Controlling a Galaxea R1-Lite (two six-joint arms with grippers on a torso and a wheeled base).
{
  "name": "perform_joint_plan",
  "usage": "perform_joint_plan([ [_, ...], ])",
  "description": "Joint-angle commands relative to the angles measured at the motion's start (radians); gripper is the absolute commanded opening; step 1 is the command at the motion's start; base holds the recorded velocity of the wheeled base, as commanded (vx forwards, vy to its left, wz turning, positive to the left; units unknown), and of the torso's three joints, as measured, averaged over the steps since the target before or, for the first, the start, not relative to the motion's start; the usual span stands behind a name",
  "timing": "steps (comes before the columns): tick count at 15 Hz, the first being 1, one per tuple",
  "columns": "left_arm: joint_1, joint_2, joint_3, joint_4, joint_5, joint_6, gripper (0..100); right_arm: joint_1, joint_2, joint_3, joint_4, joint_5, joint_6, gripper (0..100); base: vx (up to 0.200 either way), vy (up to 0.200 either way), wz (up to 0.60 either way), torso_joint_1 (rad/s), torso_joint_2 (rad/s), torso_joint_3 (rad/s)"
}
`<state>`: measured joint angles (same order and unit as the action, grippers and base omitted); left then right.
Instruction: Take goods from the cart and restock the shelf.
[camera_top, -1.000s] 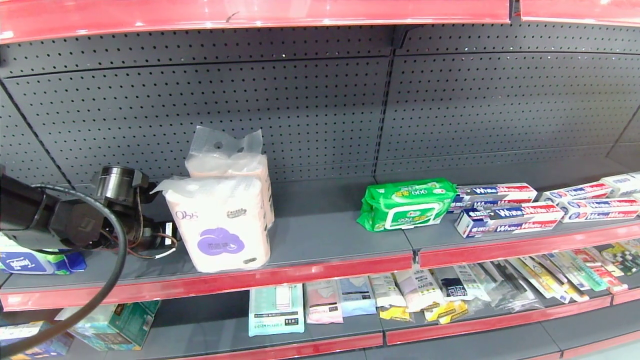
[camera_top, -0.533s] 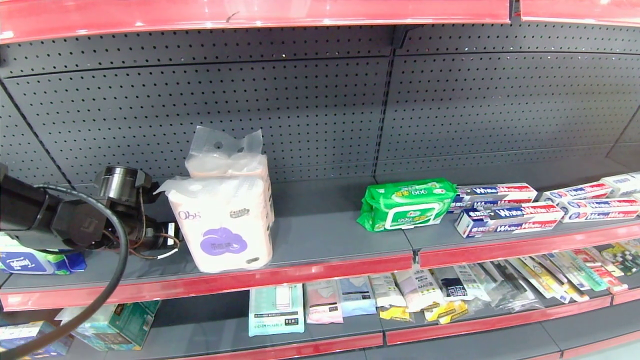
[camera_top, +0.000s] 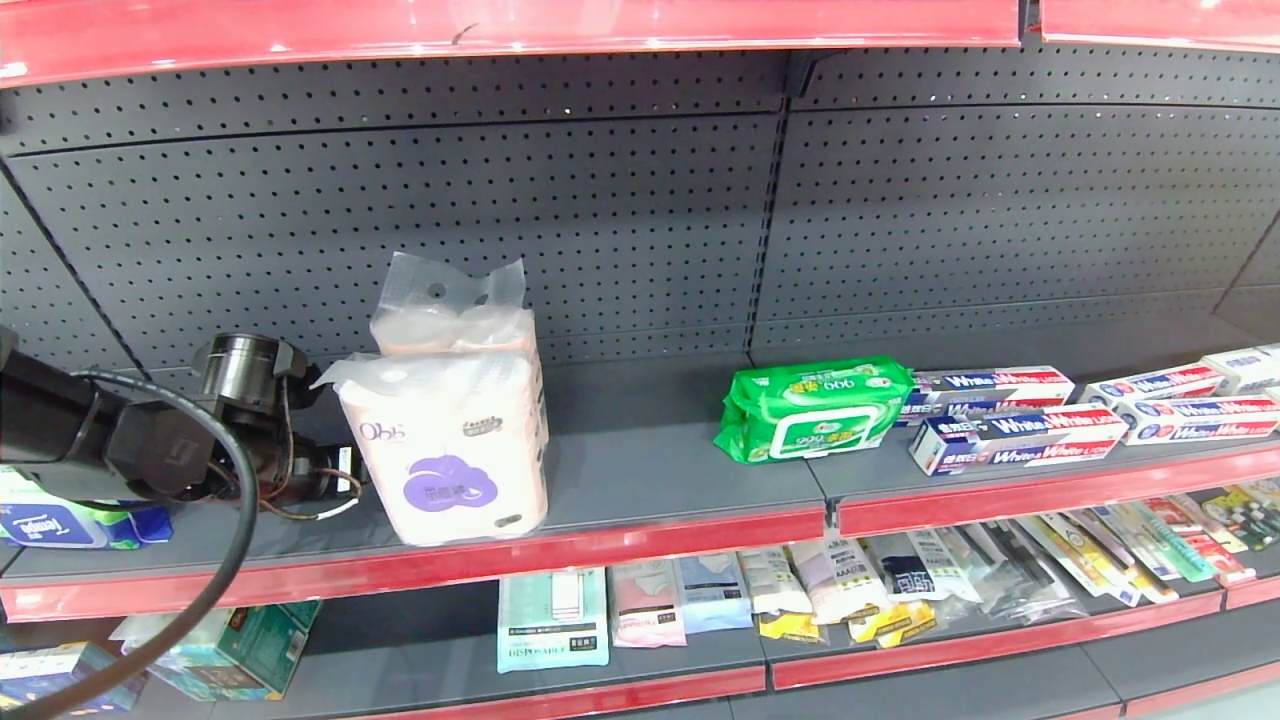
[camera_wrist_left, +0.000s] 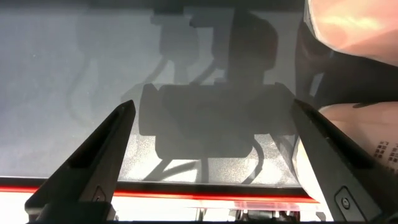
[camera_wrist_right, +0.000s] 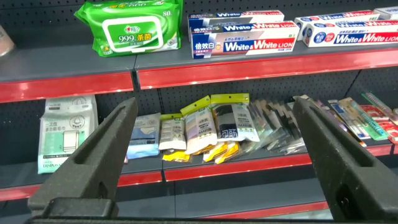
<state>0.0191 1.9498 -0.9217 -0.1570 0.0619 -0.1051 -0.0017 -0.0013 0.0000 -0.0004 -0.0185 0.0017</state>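
Two toilet paper packs stand on the grey shelf (camera_top: 650, 470). The front pack (camera_top: 445, 455) is white with a purple label, and the second pack (camera_top: 455, 310) stands right behind it. My left arm's wrist (camera_top: 250, 420) sits just left of the front pack, low over the shelf. In the left wrist view my left gripper (camera_wrist_left: 212, 107) is open over bare shelf, with the front pack (camera_wrist_left: 373, 134) against the outside of one finger. My right gripper (camera_wrist_right: 216, 102) is open and holds nothing, facing the shelf fronts.
A green wipes pack (camera_top: 812, 408) and toothpaste boxes (camera_top: 1015, 425) lie to the right on the same shelf. A blue tissue pack (camera_top: 70, 522) lies behind my left arm. Small hanging packets (camera_top: 850, 595) fill the lower shelf. Bare shelf lies between the toilet paper and the wipes.
My left arm has shifted a little to the right, and the front toilet paper pack has slid slightly right with it.
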Motion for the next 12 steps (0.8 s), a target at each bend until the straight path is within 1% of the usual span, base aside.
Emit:
perform_joint_plan([
  [1, 0.001, -0.003, -0.002, -0.001, -0.001, 0.001, 100, 0.0, 0.001, 0.0, -0.001, 0.0, 0.0, 100, 0.0, 0.0, 0.0, 0.0, 0.0, 0.0],
  [9, 0.004, -0.011, 0.004, 0.001, -0.001, -0.001, 100, 0.0, 0.001, 0.0, 0.0, 0.0, 0.0, 100, 0.0, 0.0, 0.0, 0.0, 0.0, 0.0],
  [11, 0.028, -0.063, 0.026, 0.004, -0.007, 0.013, 100, 0.0, 0.001, 0.0, 0.0, 0.0, 0.0, 100, 0.0, 0.0, 0.0, 0.0, 0.0, 0.0],
  [12, 0.048, -0.103, 0.046, 0.005, -0.007, 0.028, 100, 0.0, 0.001, 0.0, -0.001, 0.0, 0.0, 100, 0.0, 0.0, 0.0, 0.0, 0.0, 0.0],
])
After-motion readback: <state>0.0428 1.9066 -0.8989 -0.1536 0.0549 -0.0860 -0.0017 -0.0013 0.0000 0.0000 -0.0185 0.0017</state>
